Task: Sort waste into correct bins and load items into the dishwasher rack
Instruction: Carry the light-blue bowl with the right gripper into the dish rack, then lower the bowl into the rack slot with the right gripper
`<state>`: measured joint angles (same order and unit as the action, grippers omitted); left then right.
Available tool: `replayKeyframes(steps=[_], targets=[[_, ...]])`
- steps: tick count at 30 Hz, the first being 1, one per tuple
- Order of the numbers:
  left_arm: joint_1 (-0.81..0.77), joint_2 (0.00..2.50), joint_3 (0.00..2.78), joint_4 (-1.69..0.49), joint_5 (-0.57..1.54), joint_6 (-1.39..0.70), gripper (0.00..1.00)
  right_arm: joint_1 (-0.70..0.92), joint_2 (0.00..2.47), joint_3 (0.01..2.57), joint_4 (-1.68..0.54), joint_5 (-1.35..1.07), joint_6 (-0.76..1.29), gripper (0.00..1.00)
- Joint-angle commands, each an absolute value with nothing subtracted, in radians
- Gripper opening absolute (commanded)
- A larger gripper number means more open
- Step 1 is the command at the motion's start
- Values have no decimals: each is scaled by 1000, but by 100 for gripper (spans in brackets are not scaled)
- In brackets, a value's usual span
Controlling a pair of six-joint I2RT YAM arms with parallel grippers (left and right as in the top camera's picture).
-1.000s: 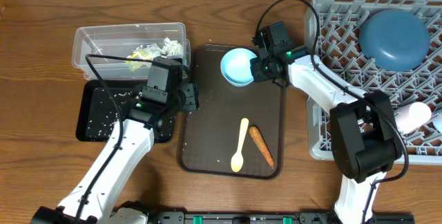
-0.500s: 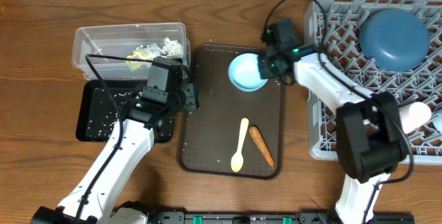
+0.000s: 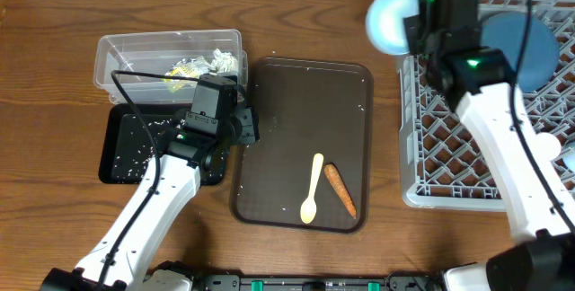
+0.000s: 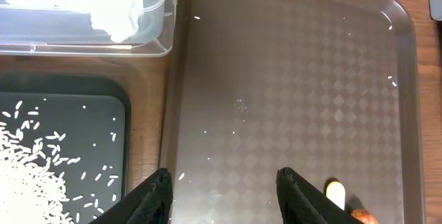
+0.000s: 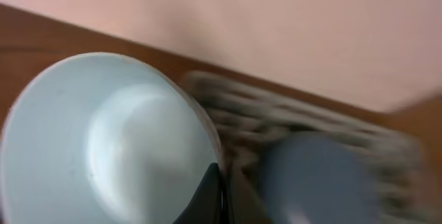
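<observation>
My right gripper (image 3: 415, 23) is shut on the rim of the white bowl (image 3: 393, 20) and holds it high over the left back corner of the grey dishwasher rack (image 3: 449, 147). The bowl fills much of the left half of the right wrist view (image 5: 103, 141), with the fingers (image 5: 224, 189) pinching its rim and the dark blue dish (image 5: 318, 175) blurred beyond. That dish (image 3: 530, 48) lies in the rack. My left gripper (image 3: 247, 125) is open and empty over the left edge of the brown tray (image 4: 290, 79). The pale yellow spoon (image 3: 314, 192) and the carrot (image 3: 340, 189) lie on that tray.
The clear tub (image 3: 117, 53) holds tissue (image 3: 225, 60) and a wrapper (image 3: 184, 69). The black tray (image 3: 121, 138) in front of it holds rice (image 3: 144, 134). A few rice grains dot the brown tray (image 3: 305, 84). The right arm reaches across the rack.
My right gripper has lifted the white bowl off the brown tray and carried it up and right to the rack's corner. The left arm has not moved.
</observation>
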<state>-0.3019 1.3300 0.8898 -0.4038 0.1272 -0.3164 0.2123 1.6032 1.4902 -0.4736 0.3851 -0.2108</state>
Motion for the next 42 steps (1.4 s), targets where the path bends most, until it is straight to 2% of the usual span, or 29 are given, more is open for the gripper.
replayKeyframes(steps=[1, 5, 21, 36, 42], targets=[[-297, 1320, 904, -406, 118, -307, 51, 175, 1623, 1491, -479, 723, -395, 1], [-297, 1320, 904, -406, 118, -307, 51, 139, 1645, 1489, -515, 896, -480, 1], [-297, 1320, 904, -407, 118, -307, 51, -7, 1793, 1488, -697, 826, -423, 1], [-297, 1320, 904, -406, 118, -307, 51, 47, 1830, 1488, -727, 780, -405, 1], [-297, 1320, 904, -406, 118, -307, 51, 74, 1830, 1488, -783, 676, -415, 1]])
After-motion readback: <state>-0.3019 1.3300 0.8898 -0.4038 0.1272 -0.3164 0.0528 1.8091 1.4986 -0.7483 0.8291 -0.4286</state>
